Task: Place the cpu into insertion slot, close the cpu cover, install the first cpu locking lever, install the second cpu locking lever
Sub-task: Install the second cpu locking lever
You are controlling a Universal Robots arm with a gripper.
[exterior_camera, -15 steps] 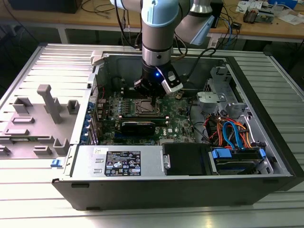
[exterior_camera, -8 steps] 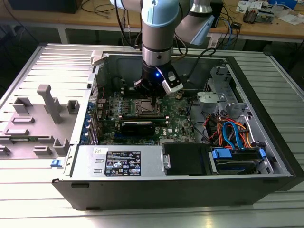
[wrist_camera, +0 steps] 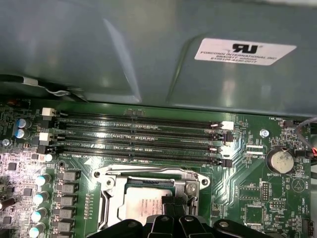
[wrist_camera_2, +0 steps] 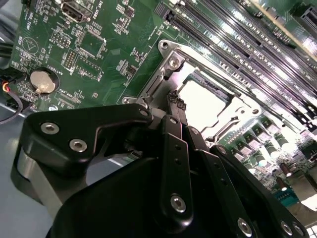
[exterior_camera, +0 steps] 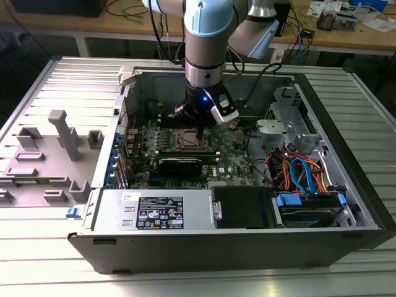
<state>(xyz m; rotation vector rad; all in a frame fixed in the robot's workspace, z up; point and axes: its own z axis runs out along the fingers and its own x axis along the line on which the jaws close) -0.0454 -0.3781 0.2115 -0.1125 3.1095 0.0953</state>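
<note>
1. The cpu (wrist_camera: 148, 208) lies flat in the insertion slot (wrist_camera: 114, 201) on my rig's motherboard (wrist_camera: 257, 198), its pale metal top catching the light in both wrist views.
2. In the second wrist view the chip (wrist_camera_2: 205, 106) sits inside the slot's silver frame (wrist_camera_2: 171, 62), square to its sides.
3. I cannot tell whether the cpu cover is down over the chip or swung clear.
4. My gripper (wrist_camera: 174, 207) hangs directly over the socket, its black tips drawn close together just above the near edge of the chip.
5. The jaws look almost closed, and I see nothing held between them; whether they touch the chip I cannot tell.
6. Four long memory slots (wrist_camera: 143, 141) run just beyond the socket, and a round coin battery (wrist_camera: 280, 160) sits near their end.
7. In the exterior view the arm (exterior_camera: 207, 49) reaches down into the open computer case (exterior_camera: 346, 185), with the gripper (exterior_camera: 197, 124) over the socket area of the board.
8. The case lies on a ribbed metal table (exterior_camera: 62, 86), beside a grey fixture (exterior_camera: 65, 133) on the exterior view's left.
</note>
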